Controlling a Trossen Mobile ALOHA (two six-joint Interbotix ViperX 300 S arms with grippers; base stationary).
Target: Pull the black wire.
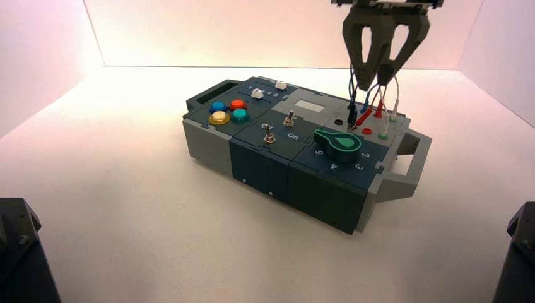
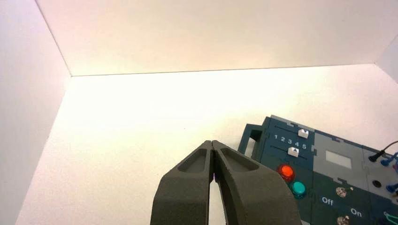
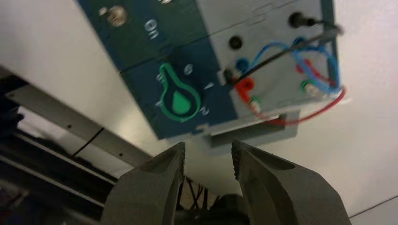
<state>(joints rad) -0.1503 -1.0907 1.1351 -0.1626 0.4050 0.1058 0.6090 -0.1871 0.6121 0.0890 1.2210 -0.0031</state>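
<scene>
Right claw [image 1: 375, 81]: hanging above box's wire corner, fingers parted widely, gripping nothing | thin black wire [image 3: 277, 55]: lying across grey socket panel [image 3: 277, 33] | Left claw [image 2: 213, 146]: closed, sitting apart.

Right claw [image 1: 376, 82] hanging at the far right, pointing straight down, fingers widely parted. Left claw [image 2: 213, 146] parked high and level, fingertips pressed together.

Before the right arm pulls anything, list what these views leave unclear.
- High view: the right gripper covers the loop top of the black wire.
- Right wrist view: blur hides whether its plugs are seated.
- Left wrist view: the edge cuts off the wires beyond the shut left gripper.
</scene>
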